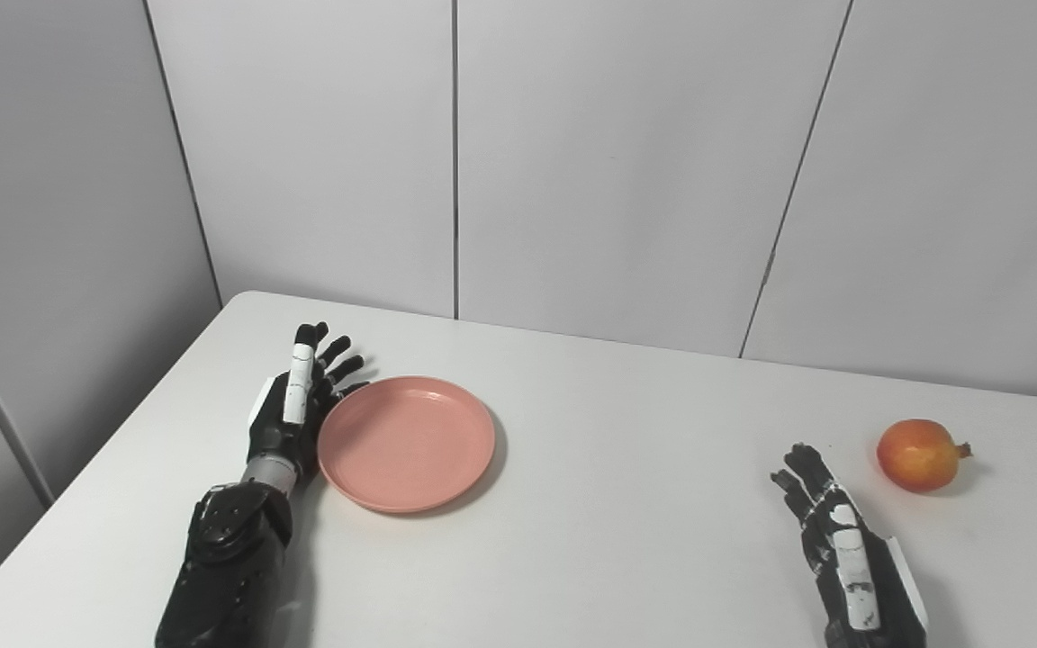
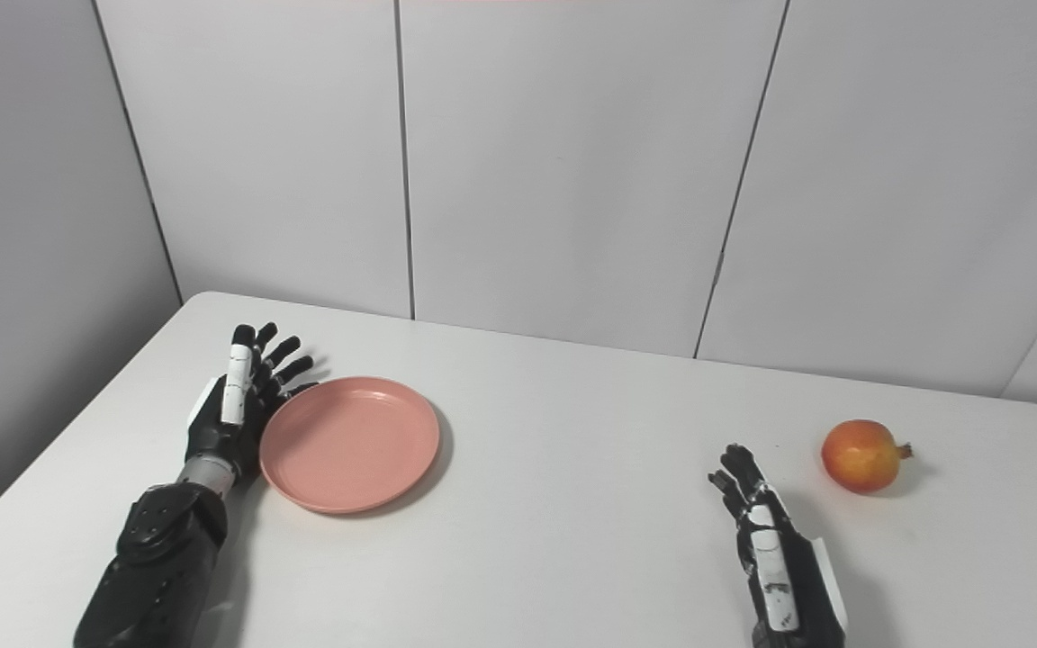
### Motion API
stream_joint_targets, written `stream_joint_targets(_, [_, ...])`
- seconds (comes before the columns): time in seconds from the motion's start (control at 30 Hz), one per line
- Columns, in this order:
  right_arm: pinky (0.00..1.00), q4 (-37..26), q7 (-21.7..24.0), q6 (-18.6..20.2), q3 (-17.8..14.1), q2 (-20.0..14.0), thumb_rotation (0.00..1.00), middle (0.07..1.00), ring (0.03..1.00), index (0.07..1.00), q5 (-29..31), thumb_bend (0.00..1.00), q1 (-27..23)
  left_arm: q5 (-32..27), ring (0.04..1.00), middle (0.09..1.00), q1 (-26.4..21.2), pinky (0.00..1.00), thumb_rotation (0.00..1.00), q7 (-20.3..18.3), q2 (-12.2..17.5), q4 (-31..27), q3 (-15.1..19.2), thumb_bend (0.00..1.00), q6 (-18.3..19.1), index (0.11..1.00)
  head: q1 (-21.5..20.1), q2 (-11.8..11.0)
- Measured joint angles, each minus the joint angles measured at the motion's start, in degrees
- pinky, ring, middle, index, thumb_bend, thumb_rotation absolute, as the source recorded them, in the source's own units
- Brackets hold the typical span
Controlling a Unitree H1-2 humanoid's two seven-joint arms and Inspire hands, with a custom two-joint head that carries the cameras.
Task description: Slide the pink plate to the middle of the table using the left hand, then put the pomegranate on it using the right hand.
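A pink plate [image 1: 406, 443] lies flat on the white table [image 1: 626, 468], left of the middle. My left hand [image 1: 298, 400] stands open on edge against the plate's left rim, fingers stretched out toward the far wall; it holds nothing. A red-orange pomegranate [image 1: 919, 454] sits on the table at the right. My right hand [image 1: 829, 531] is open and empty, resting near the front right, a short way left of and nearer than the pomegranate, apart from it. The same scene shows in the right eye view: plate [image 2: 349, 443], pomegranate [image 2: 862, 455].
The table's left edge [image 1: 95, 468] runs diagonally close to my left arm. Grey wall panels [image 1: 626, 162] stand right behind the table's far edge. Bare tabletop lies between the plate and my right hand.
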Motion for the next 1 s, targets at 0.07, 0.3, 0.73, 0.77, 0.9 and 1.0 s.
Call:
stream_joint_targets(0.07, [1.00,-0.18,-0.10,0.06,-0.01,0.07,0.93,0.937,0.927,0.908,-0.09,0.83,0.17,-0.04,0.857,0.929,0.00,0.70,0.94,-0.02,-0.24,-0.12,-0.15,0.90,0.32,0.998,-0.09,0.00])
stream_joint_targets(0.3, [1.00,-0.26,-0.10,0.29,0.05,0.11,0.93,0.934,0.920,0.907,-0.71,0.86,0.21,0.04,0.840,0.917,0.40,0.68,0.92,-0.08,-1.64,-1.79,-1.41,0.91,1.86,0.988,-0.09,0.09])
stream_joint_targets(0.73, [0.99,-0.33,-0.39,0.33,0.05,0.50,0.93,0.925,0.910,0.905,-2.07,0.84,0.19,3.36,0.810,0.893,1.07,0.63,0.92,2.27,-4.19,-3.66,-4.11,0.94,2.31,0.958,-0.62,0.26])
stream_joint_targets(0.77, [0.99,-0.34,-0.40,0.32,0.05,0.53,0.93,0.925,0.910,0.905,-2.20,0.84,0.20,3.94,0.809,0.893,1.08,0.63,0.92,2.77,-4.59,-3.76,-4.25,0.94,2.19,0.958,-0.62,0.26])
stream_joint_targets(0.9, [0.98,-0.34,-0.46,0.31,0.03,0.72,0.93,0.924,0.906,0.903,-2.27,0.85,0.19,5.57,0.810,0.894,1.33,0.64,0.92,4.62,-6.10,-4.44,-5.04,0.93,1.83,0.961,-0.70,0.26])
stream_joint_targets(1.0, [0.98,-0.35,-0.55,0.31,0.03,0.87,0.93,0.925,0.908,0.904,-2.47,0.85,0.18,7.57,0.811,0.901,1.70,0.63,0.92,6.59,-7.51,-5.11,-5.58,0.93,1.22,0.958,-1.14,0.35])
